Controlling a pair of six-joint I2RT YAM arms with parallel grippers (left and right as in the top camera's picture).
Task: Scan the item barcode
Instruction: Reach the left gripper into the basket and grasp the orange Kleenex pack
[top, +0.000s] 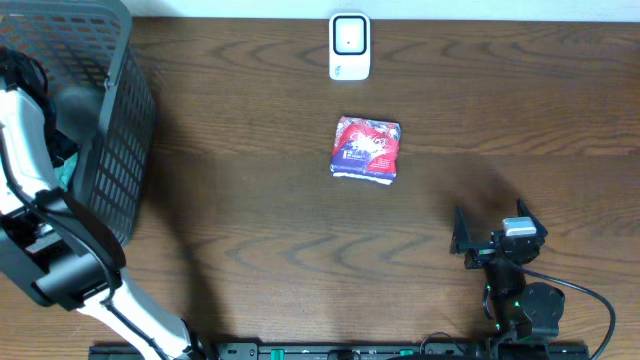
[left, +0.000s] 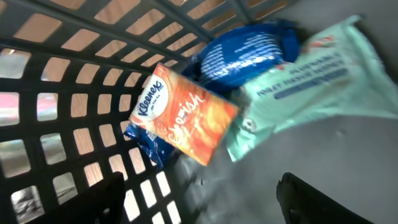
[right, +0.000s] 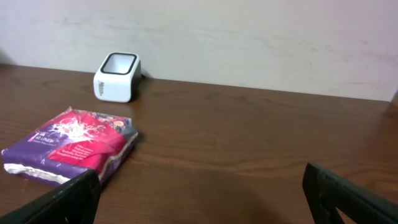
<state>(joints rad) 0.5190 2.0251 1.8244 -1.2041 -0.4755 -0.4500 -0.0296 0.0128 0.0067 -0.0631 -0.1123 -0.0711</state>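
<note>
Nearby, little threatens; the risk sits inside the basket (top: 118, 120).
Right hand (top: 490, 232), near right, gapes wide and empty, with bare tabletop (top: 250, 220) out to the purple packet (top: 366, 149) mid-table. Left hand (left: 208, 202), jaws well apart and holding nothing, hovers over the Kleenex pack (left: 183, 115), which is tilted on a blue packet (left: 242, 53) and a mint packet (left: 311, 93) close by the lattice wall. A finger may snag there, or pinch two packets. Scanner (top: 349, 45) stands far.

Orange tissue pack (left: 186, 118): "Kleenex" brand readable. Other print too blurred to read.
</note>
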